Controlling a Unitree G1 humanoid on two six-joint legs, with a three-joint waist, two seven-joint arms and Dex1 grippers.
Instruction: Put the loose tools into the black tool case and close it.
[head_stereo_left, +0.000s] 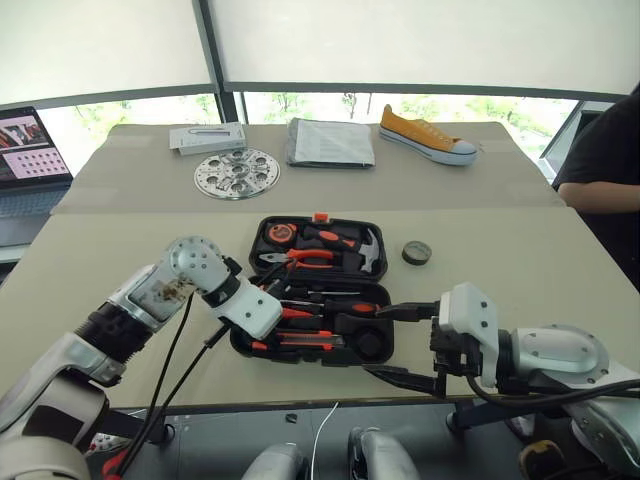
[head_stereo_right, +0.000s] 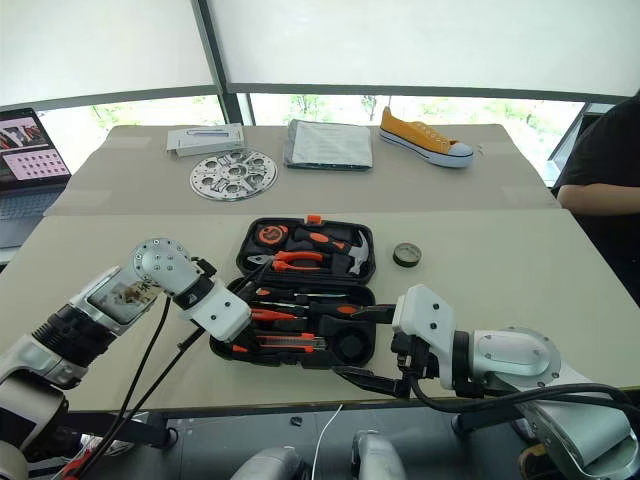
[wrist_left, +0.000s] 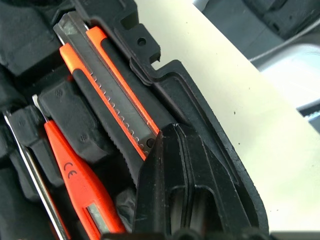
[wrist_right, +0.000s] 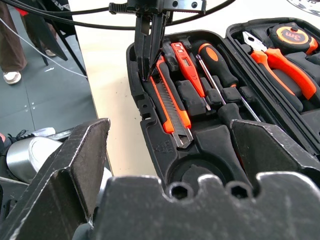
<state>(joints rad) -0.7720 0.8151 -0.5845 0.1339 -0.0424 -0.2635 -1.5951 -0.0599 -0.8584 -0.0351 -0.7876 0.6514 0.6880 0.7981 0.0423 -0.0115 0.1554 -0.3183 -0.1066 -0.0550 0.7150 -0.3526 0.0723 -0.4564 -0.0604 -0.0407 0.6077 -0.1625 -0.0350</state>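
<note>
Black tool case; black-and-orange utility knife; black tape roll; yellow shoe, white sole.

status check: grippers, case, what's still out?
Left gripper shut, tips at utility knife in open black tool case. Right gripper open, empty, at case's near right corner. Tape roll still on table.

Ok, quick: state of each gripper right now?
Left gripper: closed, holding nothing, tips at the knife in the case.
Right gripper: open, holding nothing, at the case's near right corner.
</note>
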